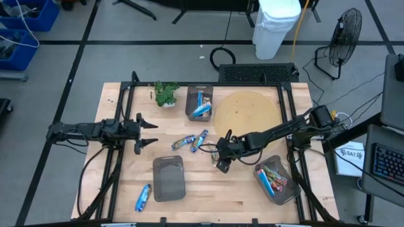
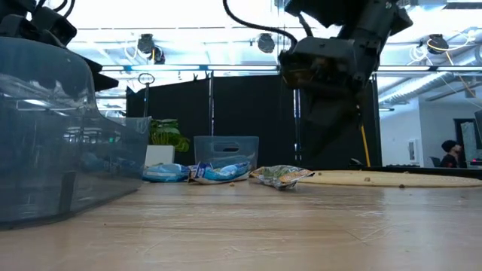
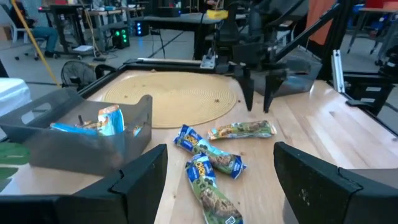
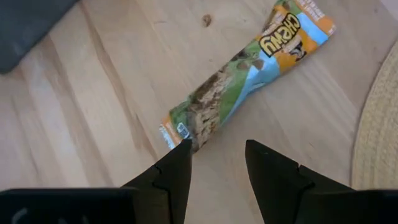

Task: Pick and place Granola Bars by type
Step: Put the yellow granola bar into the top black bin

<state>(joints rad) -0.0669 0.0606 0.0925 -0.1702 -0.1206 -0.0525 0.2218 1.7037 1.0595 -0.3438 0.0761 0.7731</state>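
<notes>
Beside the round woven mat (image 1: 247,113), at its edge nearest the table's middle, lies the green-and-tan granola bar (image 4: 245,78) that the right gripper (image 4: 217,163) hangs over, fingers parted and empty, one tip just over the wrapper's end; probably it is lining up to take this bar. Three grey bins ring the mat: the bin by the plant (image 1: 199,104) holds blue bars, the bin near the right arm's base (image 1: 278,183) mixed reddish and blue ones, and the bin toward the front (image 1: 168,178) looks empty, which suggests sorting by type. Three blue bars (image 1: 191,141) lie farther from the mat. The bar's long axis runs slantwise across the fingers' gap, so a grasp needs wrist rotation. Well away from the mat, the left gripper (image 1: 144,131) waits, spread wide.
</notes>
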